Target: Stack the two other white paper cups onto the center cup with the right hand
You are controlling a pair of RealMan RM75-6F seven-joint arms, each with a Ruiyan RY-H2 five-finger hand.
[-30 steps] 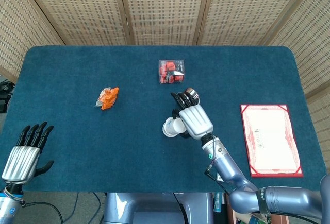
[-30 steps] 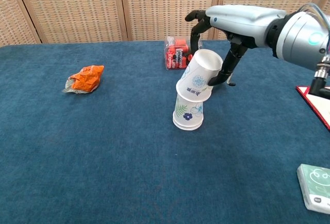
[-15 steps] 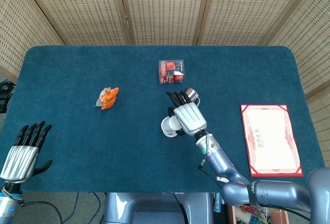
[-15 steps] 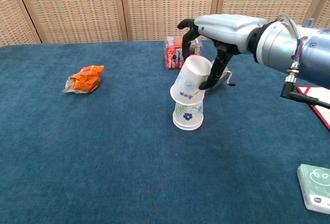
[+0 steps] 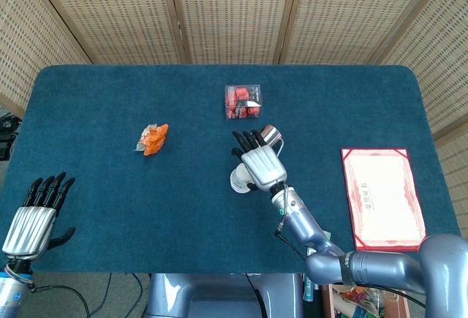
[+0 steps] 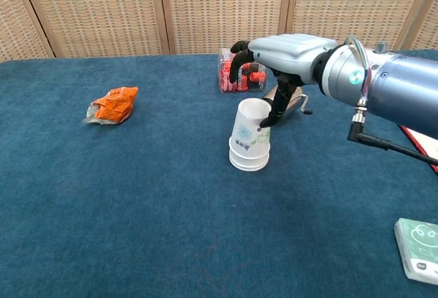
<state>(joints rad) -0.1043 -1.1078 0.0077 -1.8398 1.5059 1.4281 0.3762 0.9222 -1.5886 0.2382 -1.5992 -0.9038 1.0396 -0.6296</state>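
Cup stack [image 6: 250, 135] stands near table centre, upside down; top cup [image 6: 251, 121] sits over the lower cup [image 6: 249, 159], only the lower rim band showing beneath it. Top cup looks close to upright, perhaps a slight lean; hard to tell how far it has seated.

Right hand [image 6: 274, 65] arches over the stack from the right, thumb tip against the top cup's right side, other fingers curled over toward the red box [image 6: 236, 72]. Cup pinched or merely touched: cannot tell from either view. From the head view the right hand [image 5: 257, 159] hides part of the stack.

Left hand [image 5: 38, 212] hovers over the near left table edge, fingers spread, holding nothing.

Step in hand, as judged: seat the top cup and let go
- press straight down, no sideways push, paper walls are light and the stack would tip
- ease the thumb off first, then lift clear upward
- mind the metal object [image 6: 295, 103] just behind the stack when withdrawing

Orange wrapper [image 6: 113, 103] lies well left
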